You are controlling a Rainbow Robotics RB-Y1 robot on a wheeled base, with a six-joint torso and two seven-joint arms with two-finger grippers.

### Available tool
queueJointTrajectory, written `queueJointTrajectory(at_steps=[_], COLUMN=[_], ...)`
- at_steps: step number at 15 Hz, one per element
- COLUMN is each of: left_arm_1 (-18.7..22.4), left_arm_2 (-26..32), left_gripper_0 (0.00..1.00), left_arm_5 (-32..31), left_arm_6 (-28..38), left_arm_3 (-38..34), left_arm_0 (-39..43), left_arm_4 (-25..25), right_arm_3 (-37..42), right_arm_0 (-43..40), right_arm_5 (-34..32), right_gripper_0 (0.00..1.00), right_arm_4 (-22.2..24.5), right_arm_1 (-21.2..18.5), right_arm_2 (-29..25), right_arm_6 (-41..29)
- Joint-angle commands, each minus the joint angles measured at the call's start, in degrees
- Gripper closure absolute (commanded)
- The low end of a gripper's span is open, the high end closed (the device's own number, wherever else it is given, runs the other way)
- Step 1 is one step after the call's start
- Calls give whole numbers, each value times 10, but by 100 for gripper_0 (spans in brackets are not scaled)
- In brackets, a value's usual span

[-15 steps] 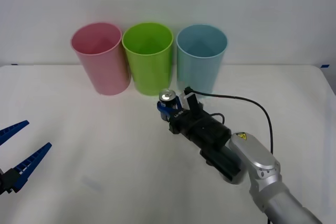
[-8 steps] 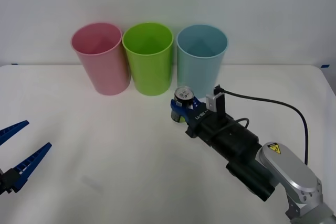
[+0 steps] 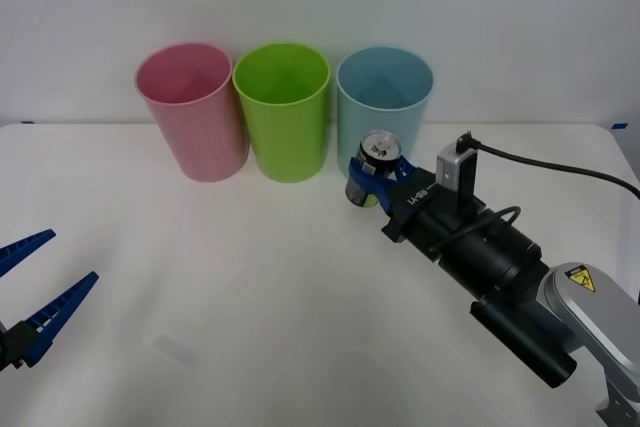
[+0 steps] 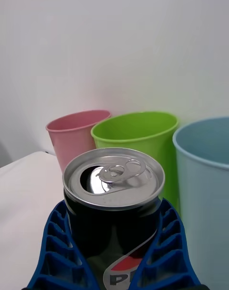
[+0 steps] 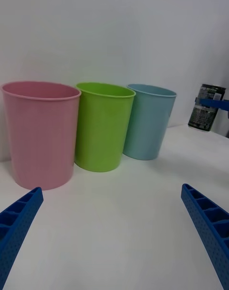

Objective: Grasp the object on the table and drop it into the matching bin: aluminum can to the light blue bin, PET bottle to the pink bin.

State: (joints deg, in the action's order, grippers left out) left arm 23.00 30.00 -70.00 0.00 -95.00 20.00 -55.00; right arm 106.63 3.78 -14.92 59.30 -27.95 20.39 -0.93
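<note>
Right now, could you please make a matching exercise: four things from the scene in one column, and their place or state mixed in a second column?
1. aluminum can
2. pink bin
3. light blue bin
4. left gripper

A. open, low at the robot's left
B. rightmost of three bins
C. held between blue fingers
D. leftmost of three bins

Pairs: 1-C, 2-D, 3-B, 4-A

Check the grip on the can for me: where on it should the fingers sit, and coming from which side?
Grip the aluminum can on its straight side wall, below the silver lid, coming in level from the robot's side. It is an upright cylinder, so two opposed fingers seat flat on the wall. The right gripper holds it that way, one blue finger on each flank, near the light blue bin.
</note>
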Motion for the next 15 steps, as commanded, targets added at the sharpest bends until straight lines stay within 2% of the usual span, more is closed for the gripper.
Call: queueJointTrajectory(at_steps=[1,4,8,11,15], left_arm_1=[0,0,0,0,0], left_arm_2=[0,0,0,0,0], left_gripper_0=[0,0,0,0,0], left_arm_5=[0,0,0,0,0], left_arm_6=[0,0,0,0,0], left_arm_3=[0,0,0,0,0], left_arm_0=[0,0,0,0,0], left_arm_4=[0,0,0,0,0], right_arm_3=[34,69,73,39,-39], right_arm_0=[0,9,43,81,147], right_arm_5=[1,1,8,10,10], right_gripper_0=[100,100,100,100,100], right_arm_4=[0,-5,-9,-23,-26], right_arm_1=[-31,-67,-101,-117,-109], right_arm_2=[-15,-34,-53,-57,-57], right_arm_6=[-50,-116,-180,-184,-183])
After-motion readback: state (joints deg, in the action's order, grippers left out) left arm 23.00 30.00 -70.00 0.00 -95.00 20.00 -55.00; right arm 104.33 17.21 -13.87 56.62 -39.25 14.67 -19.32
